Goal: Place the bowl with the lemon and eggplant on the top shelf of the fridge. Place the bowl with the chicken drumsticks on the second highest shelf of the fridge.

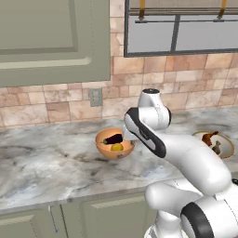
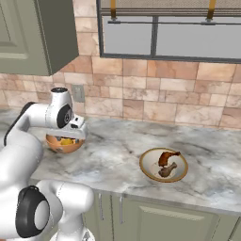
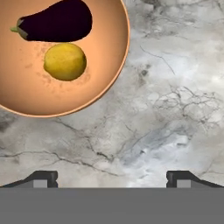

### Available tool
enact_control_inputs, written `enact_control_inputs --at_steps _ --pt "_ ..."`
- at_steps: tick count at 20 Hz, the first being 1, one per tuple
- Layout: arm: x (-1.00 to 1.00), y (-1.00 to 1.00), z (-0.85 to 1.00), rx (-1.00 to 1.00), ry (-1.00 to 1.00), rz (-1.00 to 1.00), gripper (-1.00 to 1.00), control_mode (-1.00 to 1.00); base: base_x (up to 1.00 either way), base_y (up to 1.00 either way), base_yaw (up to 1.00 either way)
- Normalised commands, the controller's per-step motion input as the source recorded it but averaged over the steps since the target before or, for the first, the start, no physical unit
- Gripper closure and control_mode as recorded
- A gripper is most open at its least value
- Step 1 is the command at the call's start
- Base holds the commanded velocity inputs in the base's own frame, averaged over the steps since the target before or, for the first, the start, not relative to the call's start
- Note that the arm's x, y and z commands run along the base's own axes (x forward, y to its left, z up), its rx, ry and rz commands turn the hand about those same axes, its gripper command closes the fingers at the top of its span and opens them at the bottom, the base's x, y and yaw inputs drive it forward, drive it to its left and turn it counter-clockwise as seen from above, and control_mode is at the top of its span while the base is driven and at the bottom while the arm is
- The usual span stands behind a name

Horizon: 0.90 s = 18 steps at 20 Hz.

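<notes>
in the hand view's upper left, the deep round orange-tan bowl (image 3: pixel 52 87) holds a dark purple eggplant (image 3: pixel 54 20) beside a small yellow lemon (image 3: pixel 65 61), on the grey marbled surface (image 3: pixel 166 87). the claw (image 3: pixel 112 178) stands wide, apparently empty. at right in the right base view, a shallow tan bowl (image 2: pixel 147 168) carries reddish-brown drumsticks (image 2: pixel 166 163).

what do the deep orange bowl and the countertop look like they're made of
The deep, round orange-tan bowl looks like glazed ceramic or maybe plastic: smooth, evenly coloured walls with faint speckling inside and a thin clean rim. The grey-white countertop looks like polished marble or similar stone: dark branching veins over cloudy patches, with a soft sheen. Since this is rendered, either is a guess.
</notes>
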Motion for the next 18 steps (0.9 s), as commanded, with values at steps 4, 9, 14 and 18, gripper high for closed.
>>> enact_control_inputs --at_steps 4,9,14,18 --pt "0.21 0.01 -0.28 0.0 -0.01 -0.02 -1.0 -1.0 0.0 0.0 0.0" --pt "0.18 0.0 -0.05 0.12 0.01 -0.01 -1.0 -1.0 0.0 0.0 0.0" --pt "0.31 0.0 0.03 0.12 0.1 -0.05 -1.0 -1.0 0.0 0.0 0.0" --pt "0.22 0.0 -0.03 0.0 0.01 0.0 -1.0 -1.0 0.0 0.0 0.0"
